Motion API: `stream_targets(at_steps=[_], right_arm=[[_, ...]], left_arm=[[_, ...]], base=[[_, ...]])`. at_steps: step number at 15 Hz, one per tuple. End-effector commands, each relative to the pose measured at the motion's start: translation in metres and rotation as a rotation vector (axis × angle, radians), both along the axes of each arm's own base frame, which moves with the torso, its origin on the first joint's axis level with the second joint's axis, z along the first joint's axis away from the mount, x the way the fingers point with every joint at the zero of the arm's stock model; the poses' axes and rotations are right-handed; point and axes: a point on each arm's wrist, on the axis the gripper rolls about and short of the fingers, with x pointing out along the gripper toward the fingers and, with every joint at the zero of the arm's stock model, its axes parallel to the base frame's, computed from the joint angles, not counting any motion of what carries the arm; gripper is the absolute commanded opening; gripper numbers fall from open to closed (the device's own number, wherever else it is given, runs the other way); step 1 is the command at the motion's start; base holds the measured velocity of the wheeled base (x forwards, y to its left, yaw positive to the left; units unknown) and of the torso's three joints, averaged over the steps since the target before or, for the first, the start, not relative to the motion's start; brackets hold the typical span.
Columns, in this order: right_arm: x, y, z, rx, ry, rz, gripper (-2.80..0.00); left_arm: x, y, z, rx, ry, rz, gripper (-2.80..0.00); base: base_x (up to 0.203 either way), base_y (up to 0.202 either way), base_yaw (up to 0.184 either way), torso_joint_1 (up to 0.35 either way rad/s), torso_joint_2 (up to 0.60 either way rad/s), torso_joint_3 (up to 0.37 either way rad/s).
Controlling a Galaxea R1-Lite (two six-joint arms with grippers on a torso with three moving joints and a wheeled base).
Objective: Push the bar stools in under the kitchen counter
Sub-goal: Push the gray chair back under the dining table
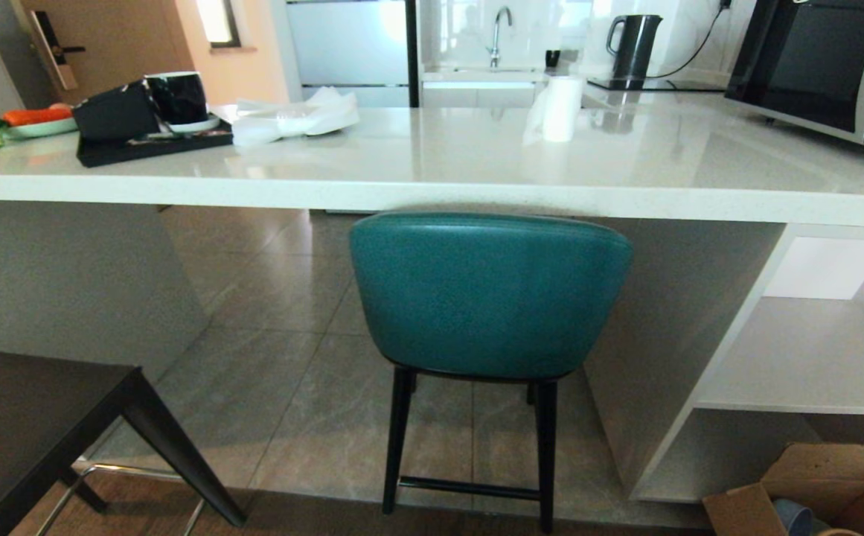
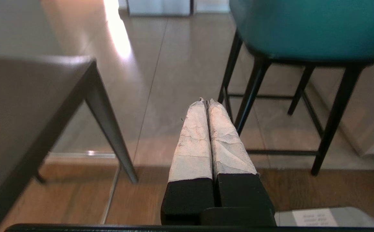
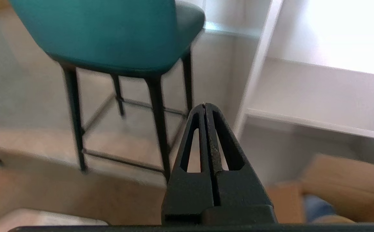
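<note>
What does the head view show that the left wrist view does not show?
Only the head view shows the glossy white kitchen counter top with a white paper roll, a black kettle and a black tray, plus the open white shelf cubbies.
Only the left wrist view shows the left gripper, shut and holding nothing.
Both show the teal round-backed bar stool and part of the dark grey stool at the left.

Teal stool (image 1: 490,298) seat hidden behind backrest; grey stool (image 1: 30,424) and cardboard box (image 1: 811,491) cut by frame edge.
</note>
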Motion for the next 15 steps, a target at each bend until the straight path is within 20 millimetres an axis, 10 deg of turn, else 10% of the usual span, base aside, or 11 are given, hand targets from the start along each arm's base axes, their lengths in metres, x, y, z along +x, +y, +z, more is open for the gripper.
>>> stream_targets(at_steps=[1,15], right_arm=[[0.002,0.000,-0.008,0.037,-0.011,0.018,-2.80],[0.005,-0.003,-0.022,0.077,0.063,-0.131,-2.80]], left_arm=[[0.004,0.000,-0.008,0.003,-0.001,-0.003,-2.80],[0.011,0.001,-0.023,0.077,-0.017,0.053,-2.80]], base=[[0.000,0.000,0.000,0.000,0.00,0.000],[0.000,0.000,0.000,0.000,0.00,0.000]])
